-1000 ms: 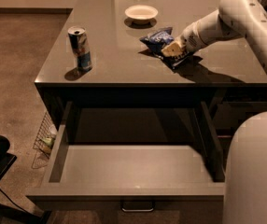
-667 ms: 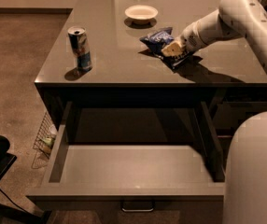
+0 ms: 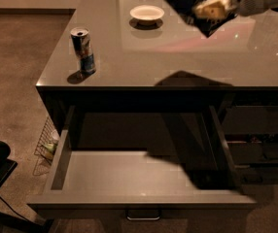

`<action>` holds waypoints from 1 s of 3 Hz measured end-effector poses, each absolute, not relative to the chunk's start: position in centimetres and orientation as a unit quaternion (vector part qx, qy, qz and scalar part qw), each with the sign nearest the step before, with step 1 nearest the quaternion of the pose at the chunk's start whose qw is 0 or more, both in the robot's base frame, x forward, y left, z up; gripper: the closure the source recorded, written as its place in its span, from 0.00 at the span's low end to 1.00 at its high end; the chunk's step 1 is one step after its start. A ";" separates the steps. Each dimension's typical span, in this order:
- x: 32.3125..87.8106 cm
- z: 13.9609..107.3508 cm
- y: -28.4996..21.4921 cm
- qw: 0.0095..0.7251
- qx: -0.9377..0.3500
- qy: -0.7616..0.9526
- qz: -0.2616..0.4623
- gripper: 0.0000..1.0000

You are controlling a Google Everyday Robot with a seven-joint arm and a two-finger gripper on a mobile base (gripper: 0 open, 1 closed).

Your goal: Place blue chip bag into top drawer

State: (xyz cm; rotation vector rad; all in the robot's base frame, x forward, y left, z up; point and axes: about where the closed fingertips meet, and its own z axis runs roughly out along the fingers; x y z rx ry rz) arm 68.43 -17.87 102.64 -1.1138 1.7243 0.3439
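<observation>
The blue chip bag (image 3: 190, 4) is held in the air above the table top at the upper right, tilted, its shadow cast on the table's front edge. My gripper (image 3: 212, 6) is shut on the bag's right side, with the white arm running off the right edge. The top drawer (image 3: 139, 200) is pulled fully open below the table's front, wide, shallow and grey, with a small metal bar handle (image 3: 143, 214) on its front panel. Nothing lies inside it.
A slim blue-silver drink can (image 3: 83, 50) stands near the table's left front corner. A white bowl (image 3: 147, 13) sits at the back middle. A wire basket (image 3: 46, 142) sits on the floor to the left. Darker drawers (image 3: 260, 152) are at the right.
The gripper has lifted the chip bag off the table top and carries it in the air. The arm's elbow no longer blocks the lower right.
</observation>
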 end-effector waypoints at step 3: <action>54.1 106.5 -13.1 0.477 -0.569 0.644 0.185 1.00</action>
